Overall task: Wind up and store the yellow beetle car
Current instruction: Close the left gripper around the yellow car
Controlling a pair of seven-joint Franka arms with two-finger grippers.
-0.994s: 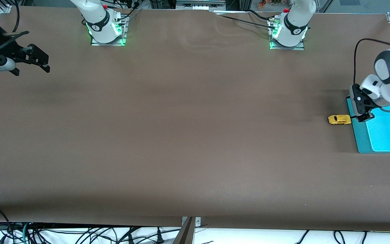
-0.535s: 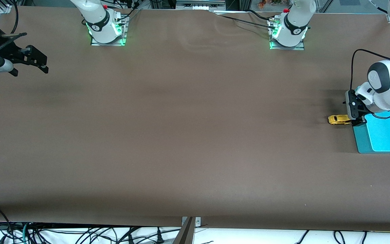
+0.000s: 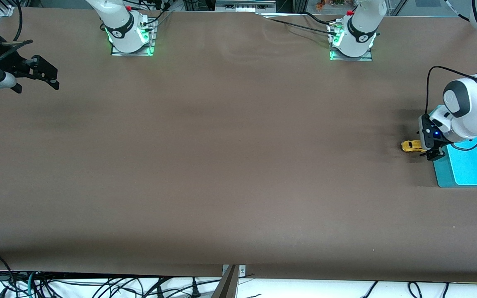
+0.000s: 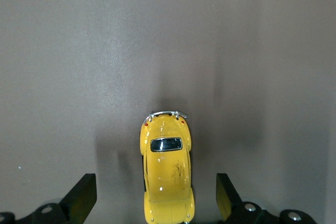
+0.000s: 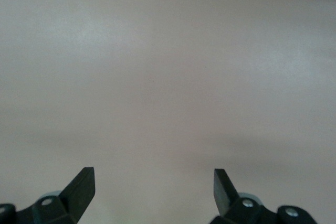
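A brown table (image 3: 222, 165) fills the scene. The right gripper (image 3: 44, 76) waits above the right arm's end, jaws spread wide over bare surface. At the left arm's end, the yellow beetle car (image 3: 411, 145) sits on the table beside a teal tray (image 3: 439, 174). The left gripper (image 3: 431, 151) hangs low over the car, fingers (image 4: 84, 198) wide apart either side, not touching it.
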